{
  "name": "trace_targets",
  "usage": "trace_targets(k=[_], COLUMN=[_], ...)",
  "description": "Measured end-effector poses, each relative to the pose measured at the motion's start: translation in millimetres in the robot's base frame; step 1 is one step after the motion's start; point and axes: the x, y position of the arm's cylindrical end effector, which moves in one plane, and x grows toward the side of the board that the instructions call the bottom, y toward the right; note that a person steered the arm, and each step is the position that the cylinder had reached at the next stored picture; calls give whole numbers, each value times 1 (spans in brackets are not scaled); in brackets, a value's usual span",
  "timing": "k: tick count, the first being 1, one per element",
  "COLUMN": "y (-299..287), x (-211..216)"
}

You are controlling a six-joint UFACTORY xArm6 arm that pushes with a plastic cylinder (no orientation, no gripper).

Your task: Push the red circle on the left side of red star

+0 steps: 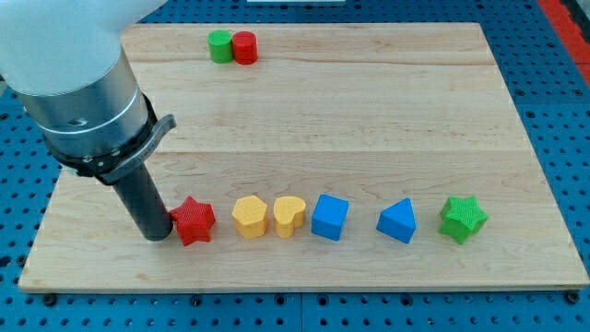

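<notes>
Camera view: my tip (159, 236) touches red star (194, 220), gripperless, red circle (244, 47) well apart.

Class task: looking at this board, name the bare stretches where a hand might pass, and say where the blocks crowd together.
The widest bare stretch lies between the green circle and red circle near the view's top and the bottom row. That row is crowded: my tip sits against the red star, then yellow blocks, blue cube, blue triangular block, green star.

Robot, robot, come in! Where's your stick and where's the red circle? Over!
My tip down by the red star, its left side. Red circle far off at the view's top, touching the green circle. Nothing between them.
</notes>
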Motion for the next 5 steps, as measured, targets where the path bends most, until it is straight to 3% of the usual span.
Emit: trace_targets(k=[2,3,4,5], y=[2,-4,52,130], x=[-7,-43,-104,-192])
